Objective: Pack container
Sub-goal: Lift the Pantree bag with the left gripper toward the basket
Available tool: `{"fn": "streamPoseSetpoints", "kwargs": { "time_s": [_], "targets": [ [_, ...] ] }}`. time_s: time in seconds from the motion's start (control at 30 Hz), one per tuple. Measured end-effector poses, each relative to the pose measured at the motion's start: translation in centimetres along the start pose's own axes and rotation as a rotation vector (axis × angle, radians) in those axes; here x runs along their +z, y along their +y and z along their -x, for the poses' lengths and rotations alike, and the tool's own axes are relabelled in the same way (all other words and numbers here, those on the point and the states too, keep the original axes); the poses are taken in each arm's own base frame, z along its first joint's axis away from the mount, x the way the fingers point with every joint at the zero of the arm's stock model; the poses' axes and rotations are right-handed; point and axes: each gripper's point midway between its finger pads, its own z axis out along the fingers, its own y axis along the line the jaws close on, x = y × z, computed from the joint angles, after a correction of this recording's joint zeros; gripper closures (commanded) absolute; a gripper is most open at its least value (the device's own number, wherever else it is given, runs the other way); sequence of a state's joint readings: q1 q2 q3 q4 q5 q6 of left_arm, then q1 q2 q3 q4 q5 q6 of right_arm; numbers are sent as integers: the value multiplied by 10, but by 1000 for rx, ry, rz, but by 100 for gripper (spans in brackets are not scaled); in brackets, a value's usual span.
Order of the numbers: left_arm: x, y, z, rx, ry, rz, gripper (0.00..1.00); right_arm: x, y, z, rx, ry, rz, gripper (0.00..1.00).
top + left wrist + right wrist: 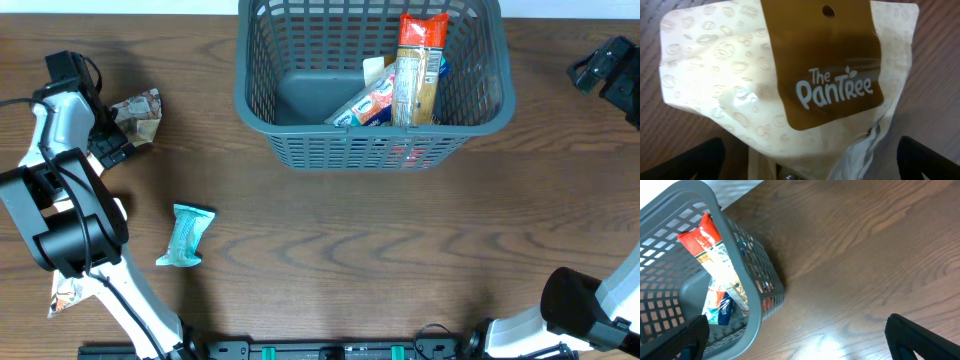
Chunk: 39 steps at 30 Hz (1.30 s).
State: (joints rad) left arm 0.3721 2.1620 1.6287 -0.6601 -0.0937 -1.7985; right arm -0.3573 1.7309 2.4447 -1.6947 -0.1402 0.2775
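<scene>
At top centre of the overhead view, large dark grey slotted plastic basket, with a tall red-and-tan snack packet upright inside among others. At upper left, left gripper, jaws spread wide either side of a cream and brown crinkled packet on the wooden table, not clamped. At upper right, right gripper, jaws wide apart, holding nothing. At lower left, small teal wrapper
</scene>
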Motion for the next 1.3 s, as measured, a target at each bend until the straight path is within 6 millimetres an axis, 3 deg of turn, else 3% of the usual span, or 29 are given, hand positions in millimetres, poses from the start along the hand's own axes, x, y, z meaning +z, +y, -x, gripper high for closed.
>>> {"fn": "streamPoseSetpoints", "kwargs": {
  "time_s": [0.83, 0.93, 1.0, 1.1, 1.13, 1.17, 1.3],
  "targets": [
    [15, 0, -4, 27, 10, 6, 2, 0, 3, -1, 0, 6, 20, 1],
    [15, 0, -6, 30, 17, 8, 25, 0, 3, -1, 0, 6, 20, 1],
    [16, 1, -7, 32, 26, 14, 55, 0, 4, -1, 0, 6, 21, 1],
    [20, 4, -10, 38, 38, 23, 76, 0, 4, -1, 0, 6, 21, 1],
    [20, 3, -11, 36, 40, 19, 90, 0, 4, -1, 0, 6, 21, 1],
    [20, 2, -11, 36, 42, 18, 94, 0, 4, -1, 0, 6, 21, 1],
    [18, 1, -11, 40, 44, 18, 94, 0, 4, -1, 0, 6, 21, 1]
  ]
}}
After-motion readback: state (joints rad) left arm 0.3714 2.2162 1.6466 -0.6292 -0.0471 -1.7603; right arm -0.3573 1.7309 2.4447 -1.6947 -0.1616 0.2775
